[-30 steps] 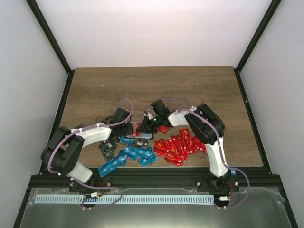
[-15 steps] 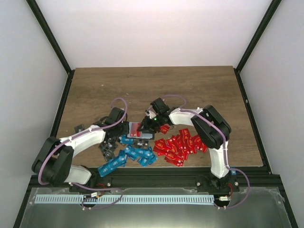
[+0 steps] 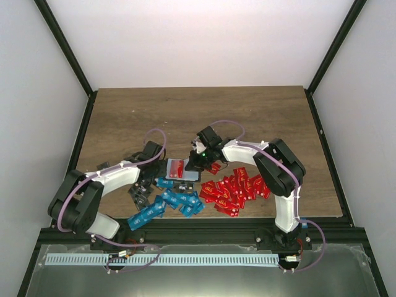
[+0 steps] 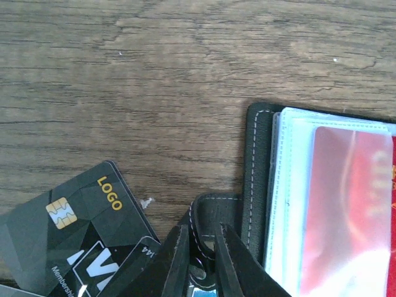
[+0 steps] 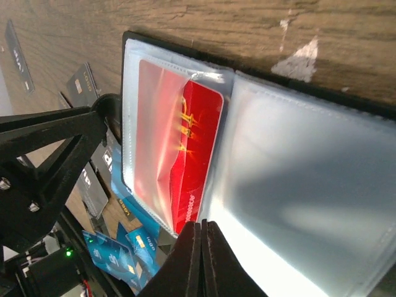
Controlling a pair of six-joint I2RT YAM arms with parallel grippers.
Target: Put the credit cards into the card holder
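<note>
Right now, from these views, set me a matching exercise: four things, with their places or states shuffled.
Things
1 holder
2 red pile
3 blue cards
4 black LOGO card

Places or states
A front edge, left of centre
B lying open, red card in its sleeve
C just left of the holder
D heaped right of centre

Pairs: 1-B, 2-D, 3-A, 4-C

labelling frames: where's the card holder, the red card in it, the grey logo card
card holder (image 4: 255, 162), left wrist, stitched edge
red card (image 5: 199, 148), right wrist, bright half
dark grey card (image 4: 88, 218), left wrist, beside chip
</note>
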